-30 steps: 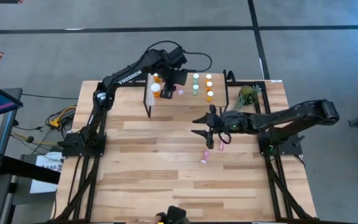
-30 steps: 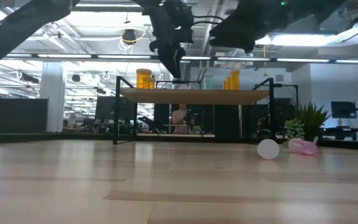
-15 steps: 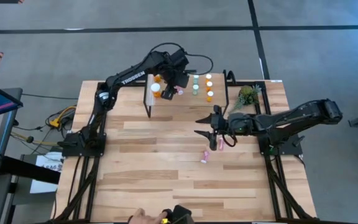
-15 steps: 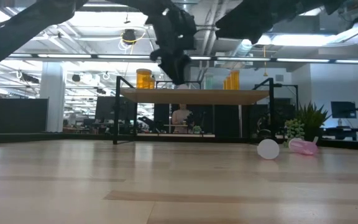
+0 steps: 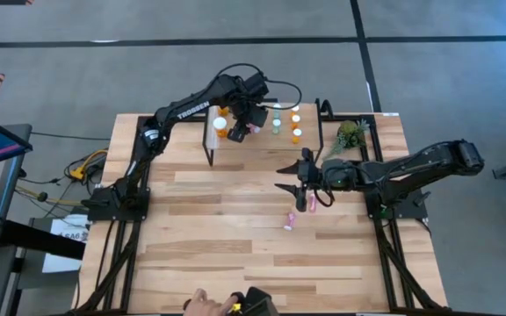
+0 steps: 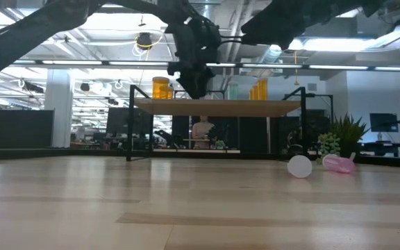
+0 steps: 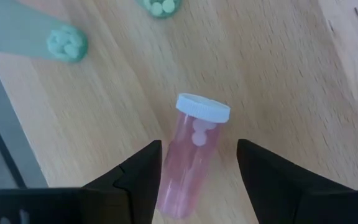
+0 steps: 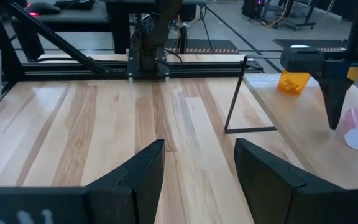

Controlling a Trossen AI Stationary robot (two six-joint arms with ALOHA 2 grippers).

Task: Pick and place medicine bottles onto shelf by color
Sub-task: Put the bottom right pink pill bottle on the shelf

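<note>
Left wrist view, left gripper (image 7: 197, 171) jaws released astride pink bottle (image 7: 194, 152), base in view.

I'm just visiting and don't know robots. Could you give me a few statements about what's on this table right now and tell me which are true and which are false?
1. A pink bottle lies on its side on the shelf, between the open fingers of the left hand. True.
2. The right hand is holding an orange bottle. False: its fingers are open and hold nothing; it hovers over the table.
3. Two pink bottles lie on the table near the right hand. True.
4. The plant stands at the table's left edge. False: it is at the far right, beside the shelf.
5. Green bottles are on the shelf. True.
</note>
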